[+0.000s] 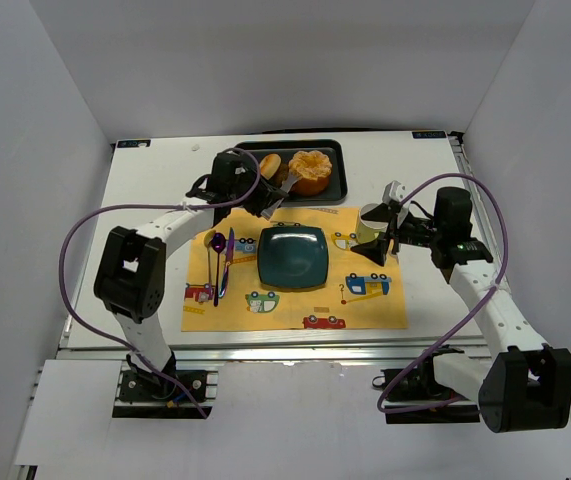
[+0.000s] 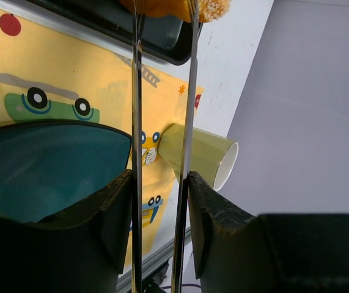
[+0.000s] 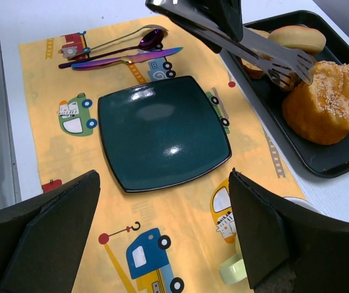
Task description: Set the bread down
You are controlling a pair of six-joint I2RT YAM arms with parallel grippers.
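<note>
The bread (image 1: pixel 310 172), a large orange-golden bun, sits in the black tray (image 1: pixel 337 150) at the back; it also shows in the right wrist view (image 3: pixel 327 104) and at the top of the left wrist view (image 2: pixel 180 7). My left gripper (image 1: pixel 262 197) (image 2: pixel 160 183) is shut on metal tongs (image 1: pixel 283 186) (image 2: pixel 136 122) (image 3: pixel 272 55). The tong tips reach the bread's left edge over the tray; I cannot tell whether they pinch it. The teal plate (image 1: pixel 292 257) (image 3: pixel 162 131) lies bare on the yellow placemat (image 1: pixel 295 305). My right gripper (image 1: pixel 380 245) (image 3: pixel 162 183) is open and empty, right of the plate.
A smaller tan bun (image 1: pixel 270 165) (image 3: pixel 296 38) and a dark brown piece (image 3: pixel 252 66) lie in the tray left of the bread. A green cup (image 1: pixel 370 222) (image 2: pixel 202 155) stands by my right gripper. A spoon (image 1: pixel 218 243) and knife (image 1: pixel 229 255) lie left of the plate.
</note>
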